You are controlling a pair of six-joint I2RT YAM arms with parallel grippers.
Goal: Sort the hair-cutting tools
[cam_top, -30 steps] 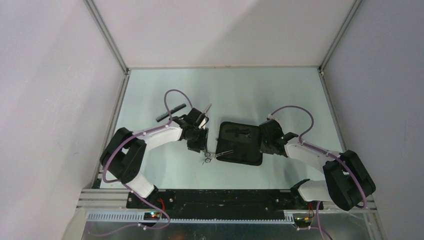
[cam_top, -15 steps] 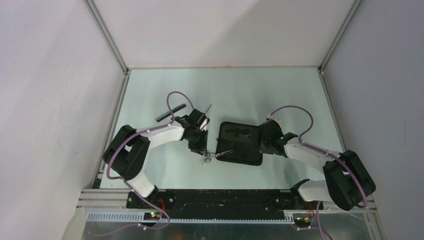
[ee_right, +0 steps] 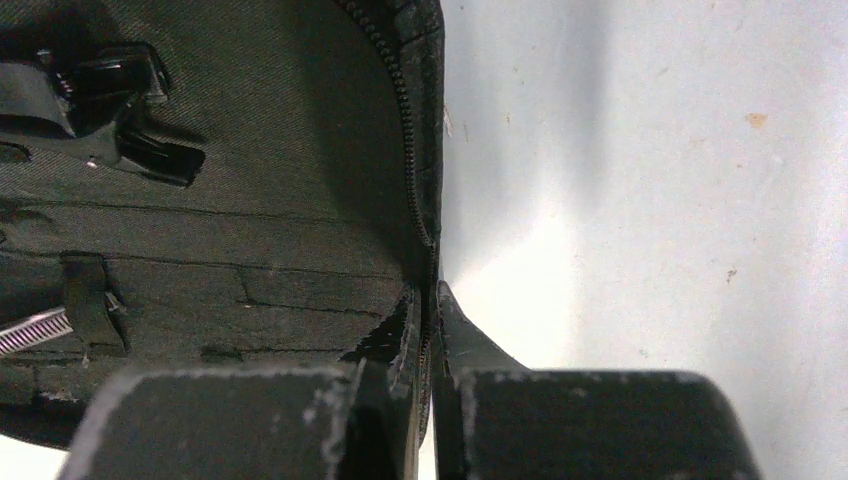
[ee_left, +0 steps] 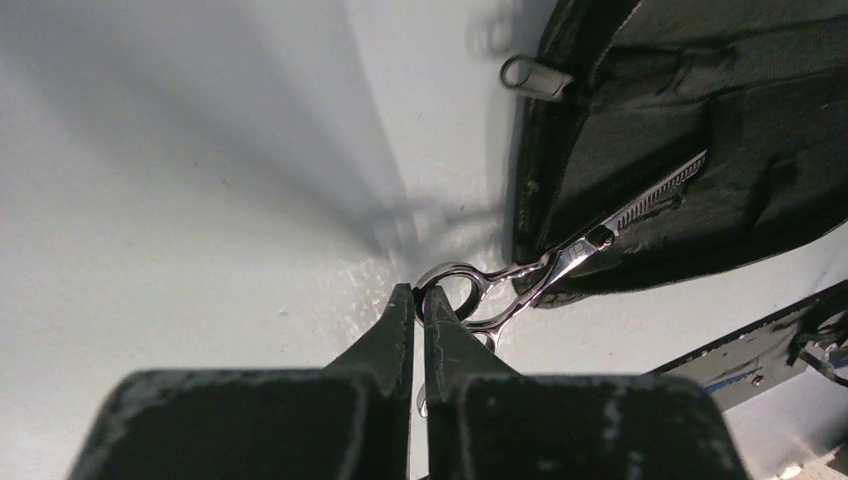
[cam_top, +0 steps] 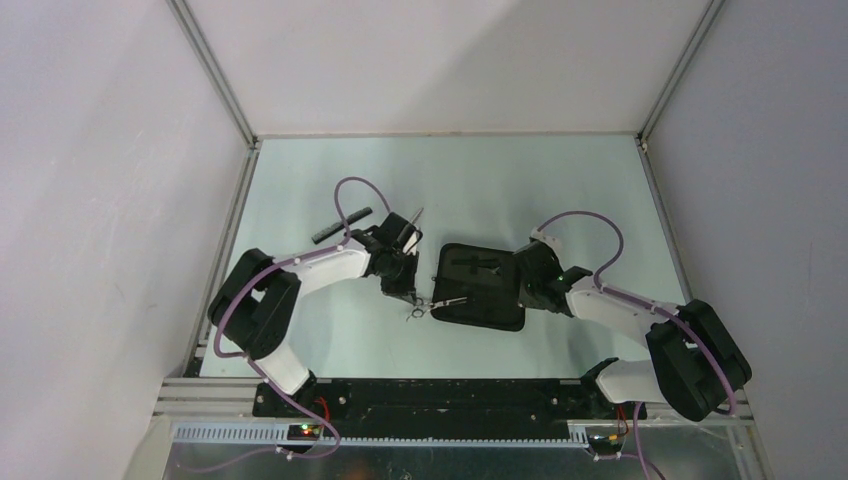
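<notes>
At the middle of the worktop, an open black pouch is laid flat. The near scissors are rested across its left edge, with the toothed blade over the lining and the ring handles out on the bare surface. The left gripper is set low beside them, its jaws closed together on the rim of one ring handle. That ring is probably chosen because it lies clear of the fabric and can be reached from the side. The right gripper is clamped on the zipped right edge of the pouch, presumably so that the pouch is kept from sliding while the scissors are handled.

Inside the pouch, what appears to be a black hair clip is tucked by a strap, which suggests that the pouch is meant as the place for the tools. The far scissors are left on the worktop just beyond the left arm. The dark comb lies further left, well apart from the pouch, so both are judged not yet sorted. A second clip cannot be made out.

No brand, label or writing can be read on the pouch, the scissors or the plain metal zipper pull.
</notes>
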